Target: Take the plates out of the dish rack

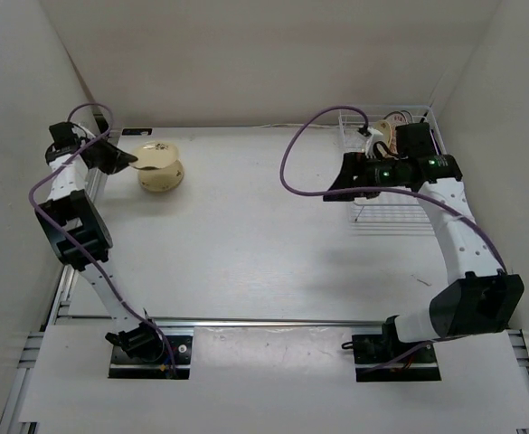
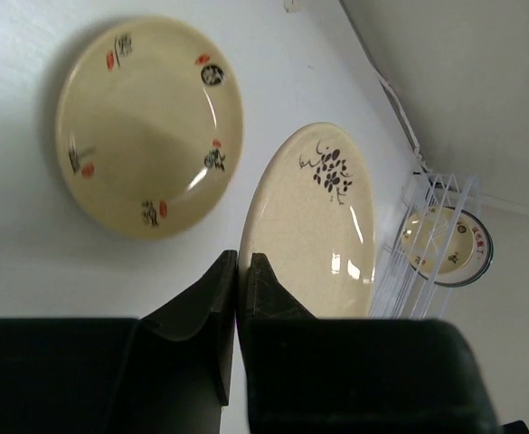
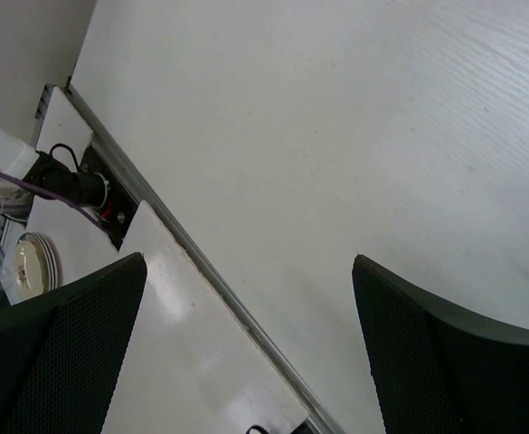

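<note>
Over at the far left of the desk [image 1: 246,235], the left gripper [image 2: 237,267] is pinched shut on the rim of the sprig plate [image 2: 314,226]. That plate is held tilted, with its dark-sprig face turned up and towards the wrist camera and its free edge pointing to the far right. Just beside it, and partly beneath it in the top view, the flat plate [image 2: 146,127] lies face up on the desk, with red and black marks round its rim.

The rack [image 1: 395,212] sits at the far right corner, and its long side appears to run from near to far. Inside, the rack plate [image 2: 445,242] stands on edge between the wires, its face turned towards the left arm.

The right gripper [image 3: 248,271] hangs just left of the rack, spread wide and empty, pointing left over bare desk.

The desk is white with a faint grain. Plain white walls [image 1: 246,54] close it in at the back and both sides, and a metal rail [image 1: 273,321] runs along the near edge.
</note>
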Controlling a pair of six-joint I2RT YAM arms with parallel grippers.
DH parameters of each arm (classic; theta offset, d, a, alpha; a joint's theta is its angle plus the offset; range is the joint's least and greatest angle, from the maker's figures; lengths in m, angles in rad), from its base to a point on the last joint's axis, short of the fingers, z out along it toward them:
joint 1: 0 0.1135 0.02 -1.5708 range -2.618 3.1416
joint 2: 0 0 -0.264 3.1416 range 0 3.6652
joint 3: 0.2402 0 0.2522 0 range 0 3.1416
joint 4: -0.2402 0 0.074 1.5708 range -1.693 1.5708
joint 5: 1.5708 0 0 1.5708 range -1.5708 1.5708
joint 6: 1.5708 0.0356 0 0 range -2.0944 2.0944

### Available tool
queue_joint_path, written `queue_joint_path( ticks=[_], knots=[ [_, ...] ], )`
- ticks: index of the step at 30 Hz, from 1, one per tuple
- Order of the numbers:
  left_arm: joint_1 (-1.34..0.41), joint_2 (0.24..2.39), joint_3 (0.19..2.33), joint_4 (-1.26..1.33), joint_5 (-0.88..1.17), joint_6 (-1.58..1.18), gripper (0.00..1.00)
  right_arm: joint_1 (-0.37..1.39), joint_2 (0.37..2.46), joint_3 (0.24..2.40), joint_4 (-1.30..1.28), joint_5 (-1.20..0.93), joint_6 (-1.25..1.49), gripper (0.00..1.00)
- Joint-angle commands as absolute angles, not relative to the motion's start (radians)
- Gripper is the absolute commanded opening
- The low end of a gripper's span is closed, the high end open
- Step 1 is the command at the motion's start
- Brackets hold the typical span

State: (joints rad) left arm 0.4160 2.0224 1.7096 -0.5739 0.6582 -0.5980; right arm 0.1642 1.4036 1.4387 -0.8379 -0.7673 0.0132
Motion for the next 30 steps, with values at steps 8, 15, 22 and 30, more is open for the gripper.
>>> queue_joint_path(
  ticks=[8, 15, 22, 30],
  knots=[
    [0.419, 2.264, 1.928, -0.525, 0.770, -0.440, 0.10, 0.040, 1.459, 1.457, -0.921, -0.822, -0.040, 0.97],
    [0.419, 2.358, 2.011, -0.515, 0.770, -0.390, 0.10, 0.040, 1.491, 1.476, -0.900, -0.822, -0.040, 0.97],
    [0.419, 2.404, 2.042, -0.515, 0.738, -0.371, 0.10, 0.040, 1.500, 1.465, -0.881, -0.822, -0.031, 0.97],
    [0.419, 2.404, 2.042, -0.515, 0.707, -0.371, 0.34, 0.040, 1.500, 1.445, -0.861, -0.831, -0.011, 0.97]
  ],
)
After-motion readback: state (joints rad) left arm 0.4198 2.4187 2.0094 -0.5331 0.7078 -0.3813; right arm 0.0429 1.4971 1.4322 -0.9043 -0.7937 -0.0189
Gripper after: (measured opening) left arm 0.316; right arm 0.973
